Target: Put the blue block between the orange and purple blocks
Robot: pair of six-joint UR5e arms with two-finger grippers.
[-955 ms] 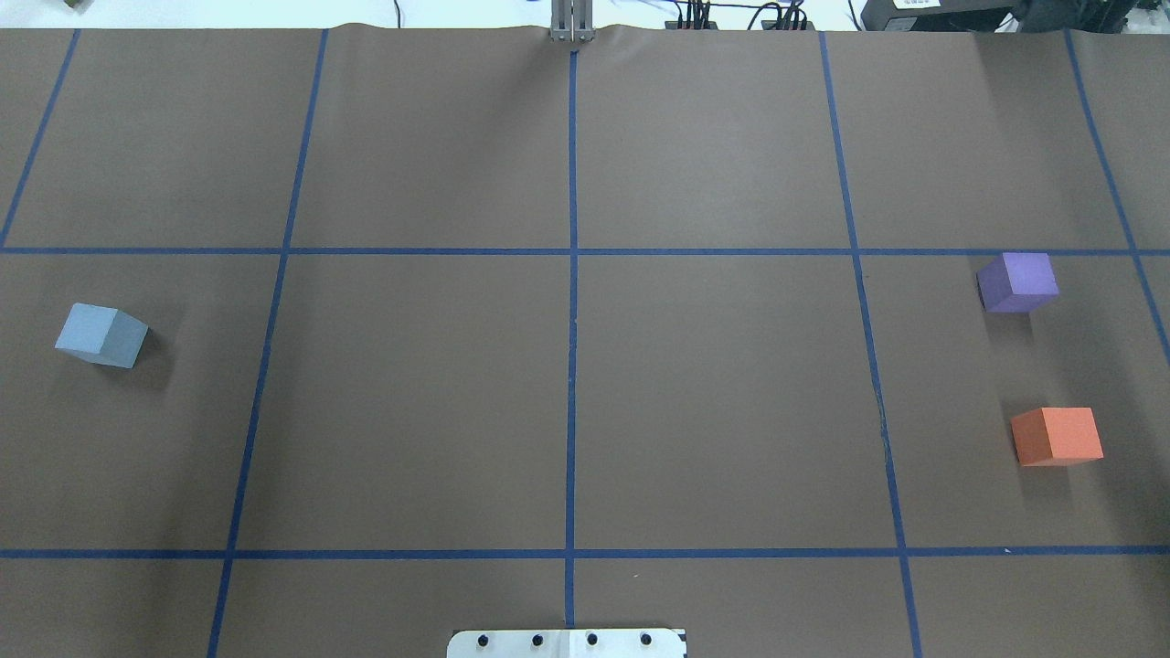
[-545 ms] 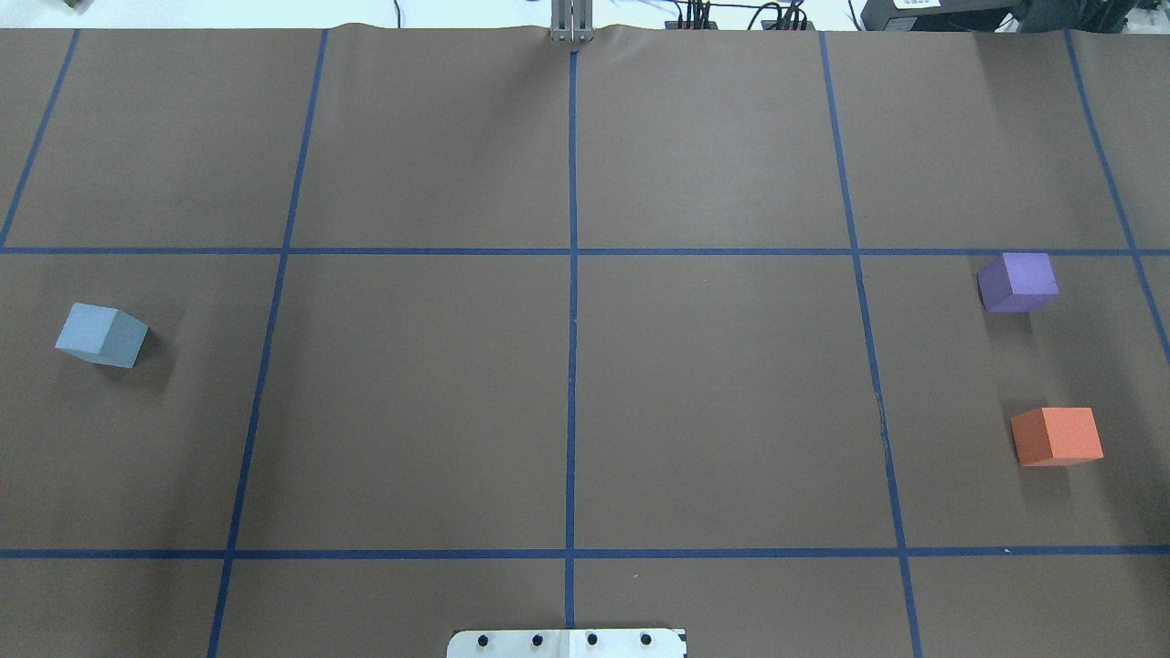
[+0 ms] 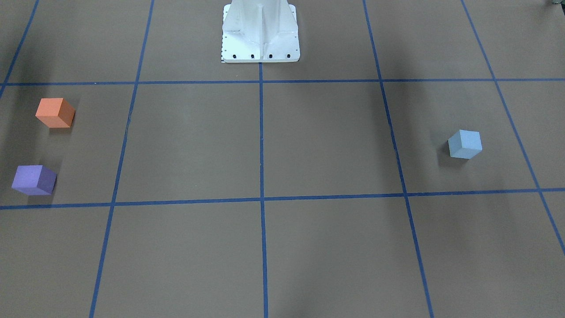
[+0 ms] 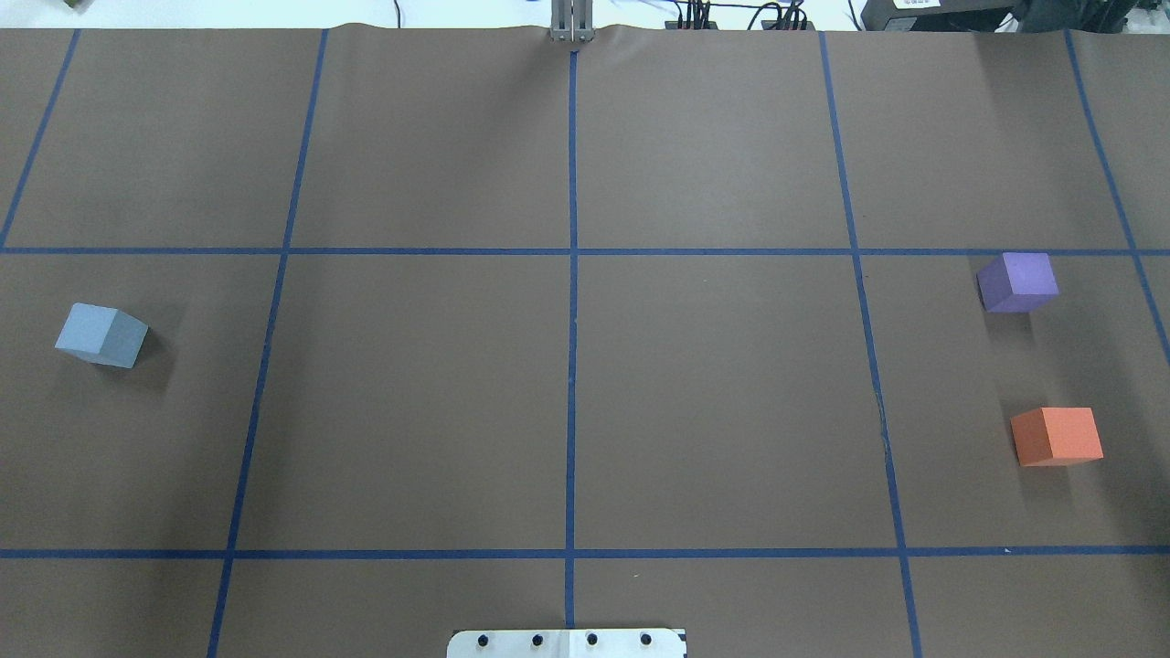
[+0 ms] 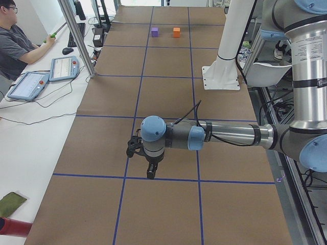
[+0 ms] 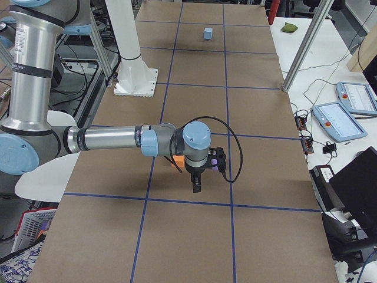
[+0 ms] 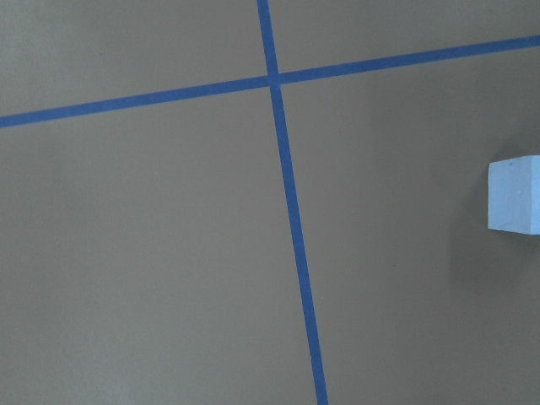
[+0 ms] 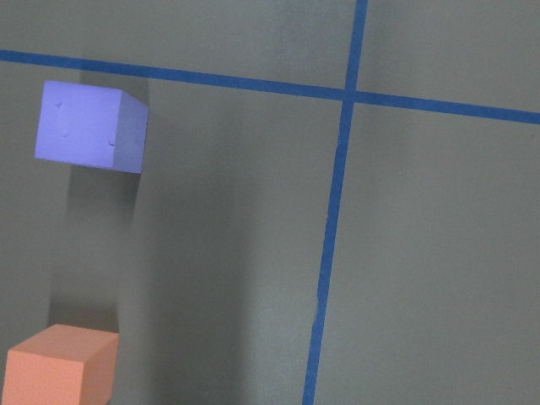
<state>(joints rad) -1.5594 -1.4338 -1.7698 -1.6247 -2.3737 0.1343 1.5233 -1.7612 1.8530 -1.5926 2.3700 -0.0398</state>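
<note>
Two hazards, both claws being wide open: the left claw (image 5: pixel 149 171), offset beside the pale-blue matte cube (image 4: pixel 101 335), may clip it askew, and placement beside the right claw (image 6: pixel 196 184) may bump the orange matte cube (image 4: pixel 1058 436) or purple matte cube (image 4: pixel 1017 282).

— How many blocks are on the table (image 4: pixel 713 384)?
— Three: one blue block (image 4: pixel 101 335) at the overhead frame's left, one purple block (image 4: pixel 1018 283) and one orange block (image 4: pixel 1058 437) at its right.
— And arms?
— Two: a left arm (image 5: pixel 230 134) and a right arm (image 6: pixel 112 140). One white pedestal (image 3: pixel 260 35), top centre of the front view.
</note>
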